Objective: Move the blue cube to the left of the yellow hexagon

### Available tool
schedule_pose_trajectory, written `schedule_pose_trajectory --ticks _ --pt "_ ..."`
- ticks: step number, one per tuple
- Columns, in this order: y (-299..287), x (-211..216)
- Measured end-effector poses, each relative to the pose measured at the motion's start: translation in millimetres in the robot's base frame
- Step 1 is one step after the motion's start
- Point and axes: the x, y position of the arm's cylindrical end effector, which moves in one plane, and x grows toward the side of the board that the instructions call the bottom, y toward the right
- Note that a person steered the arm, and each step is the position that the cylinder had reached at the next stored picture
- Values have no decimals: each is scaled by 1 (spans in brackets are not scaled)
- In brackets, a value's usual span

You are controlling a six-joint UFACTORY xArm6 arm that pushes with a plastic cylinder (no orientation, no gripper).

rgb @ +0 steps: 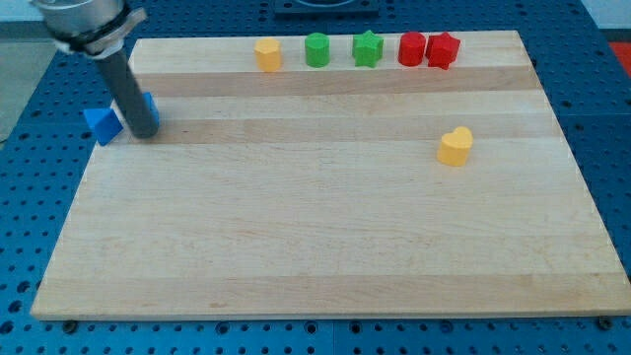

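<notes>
At the board's left edge, my tip (144, 133) (bare rod, no jaws) touches the blue cube (149, 106), which the rod mostly hides. Approach done. Next: push rightward and up toward the yellow hexagon (267, 54), stopping short.

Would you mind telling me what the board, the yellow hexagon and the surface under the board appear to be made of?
The board looks like pale unvarnished or matte wood: lengthwise grain and plank seams show. The yellow hexagon looks like painted wood or plastic, uniformly coloured with a slight sheen; I cannot tell which. The blue surface underneath looks like painted metal, judging by its regular grid of holes.
</notes>
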Motion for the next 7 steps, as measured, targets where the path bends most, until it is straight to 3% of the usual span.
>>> schedule_pose_trajectory --ticks 2,7 --pt "29 -35" --pt "29 -84"
